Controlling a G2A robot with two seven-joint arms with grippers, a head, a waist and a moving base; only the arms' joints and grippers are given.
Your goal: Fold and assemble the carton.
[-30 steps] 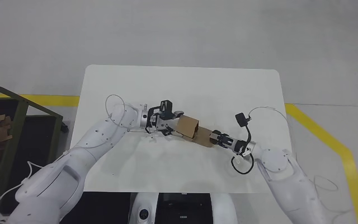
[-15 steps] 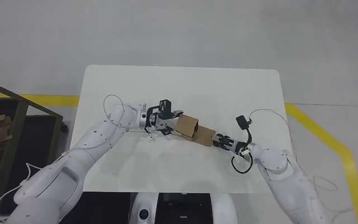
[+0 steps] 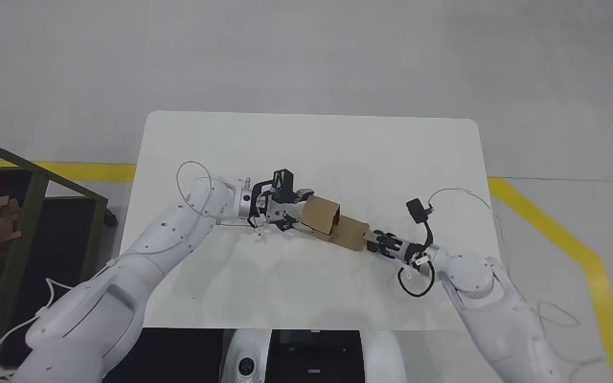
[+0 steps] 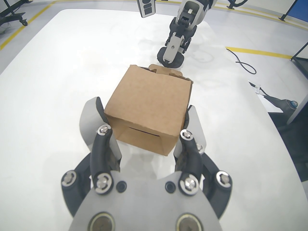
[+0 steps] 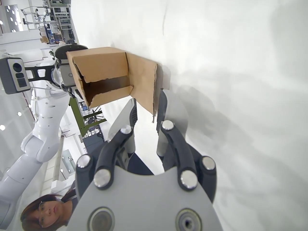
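One carton lay on one counter | left tool clamped carton's sides | right tool sat at carton's flap, grip unclear

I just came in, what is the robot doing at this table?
The robot is assembling a brown carton on the white table. Its left end effector grips one end of the carton from both sides. The right end effector is at a flap on the opposite end. The carton is box-shaped, with one end open.
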